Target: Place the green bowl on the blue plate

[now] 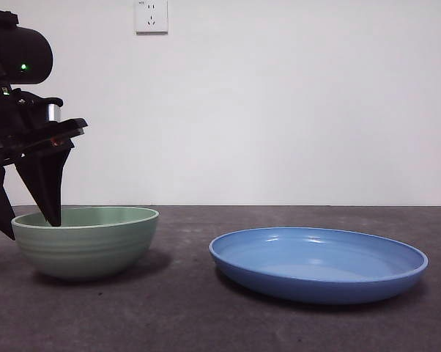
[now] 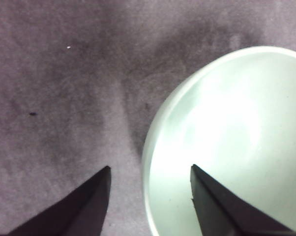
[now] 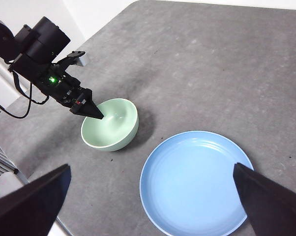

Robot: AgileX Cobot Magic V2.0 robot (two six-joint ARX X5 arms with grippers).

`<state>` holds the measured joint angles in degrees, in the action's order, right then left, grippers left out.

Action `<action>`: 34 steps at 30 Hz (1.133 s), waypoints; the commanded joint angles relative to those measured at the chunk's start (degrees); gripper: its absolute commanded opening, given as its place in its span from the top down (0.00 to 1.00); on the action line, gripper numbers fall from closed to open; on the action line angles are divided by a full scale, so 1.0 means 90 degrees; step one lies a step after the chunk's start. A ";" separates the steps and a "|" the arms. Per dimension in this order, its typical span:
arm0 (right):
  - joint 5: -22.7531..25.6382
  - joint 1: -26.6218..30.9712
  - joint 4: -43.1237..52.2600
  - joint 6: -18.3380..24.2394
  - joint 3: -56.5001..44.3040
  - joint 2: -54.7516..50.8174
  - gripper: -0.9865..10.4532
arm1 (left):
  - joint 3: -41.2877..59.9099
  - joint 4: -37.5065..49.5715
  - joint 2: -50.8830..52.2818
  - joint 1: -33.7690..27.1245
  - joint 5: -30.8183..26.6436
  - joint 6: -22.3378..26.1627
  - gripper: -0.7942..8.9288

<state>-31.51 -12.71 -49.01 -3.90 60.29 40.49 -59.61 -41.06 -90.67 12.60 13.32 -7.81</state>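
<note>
the table [image 3: 197, 59] is a dark grey, matte, slightly mottled surface; a plain white wall stands behind it, with a white socket [image 1: 151, 15] high on the wall.

the blue plate [image 1: 319, 264] is your landmark. it lies flat on the table and carries nothing, so the placement is not yet done.

the green bowl [image 1: 87, 240] stands upright on the table, well apart from the blue plate, with bare table between them. it has not been lifted.

the left gripper [image 1: 31, 220] is at the side of the bowl farthest from the blue plate. its jaws are spread and released, straddling the bowl's rim: one jaw reaches inside the bowl, the other hangs outside the wall. nothing is clamped yet.

the right gripper [image 3: 153, 206] hangs high over the table, on the plate's side, jaws wide apart and empty. treat it as waiting.

judged status: the approach to the bowl looks complete. remaining steps: close on the rim, lift, carry across to the blue plate, lower, release.
</note>
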 commanded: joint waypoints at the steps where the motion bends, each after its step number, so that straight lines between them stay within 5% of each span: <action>1: -0.0022 -0.0022 0.0053 -0.0066 0.0121 0.0024 0.38 | -0.0134 0.0039 -0.0187 0.0012 -0.0024 0.0078 0.67; 5: -0.0022 -0.0022 0.0053 -0.0068 0.0121 0.0024 0.38 | -0.0134 0.0053 -0.0308 0.0012 -0.0027 0.0129 0.68; 11: -0.0022 -0.0022 0.0053 -0.0068 0.0121 0.0024 0.38 | -0.0141 0.0095 -0.0372 0.0012 -0.0027 0.0126 0.90; 24: -0.0019 -0.0022 0.0056 -0.0066 0.0121 0.0024 0.38 | -0.1304 -0.0753 -0.0372 0.0095 -0.0070 -0.0056 0.90; 34: -0.0022 -0.0022 0.0053 -0.0068 0.0121 0.0024 0.38 | -0.2878 -0.1355 -0.0816 0.1207 -0.0194 -0.0600 0.90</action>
<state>-31.51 -12.71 -49.01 -3.90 60.29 40.49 -84.16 -52.99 -95.66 22.50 11.68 -12.16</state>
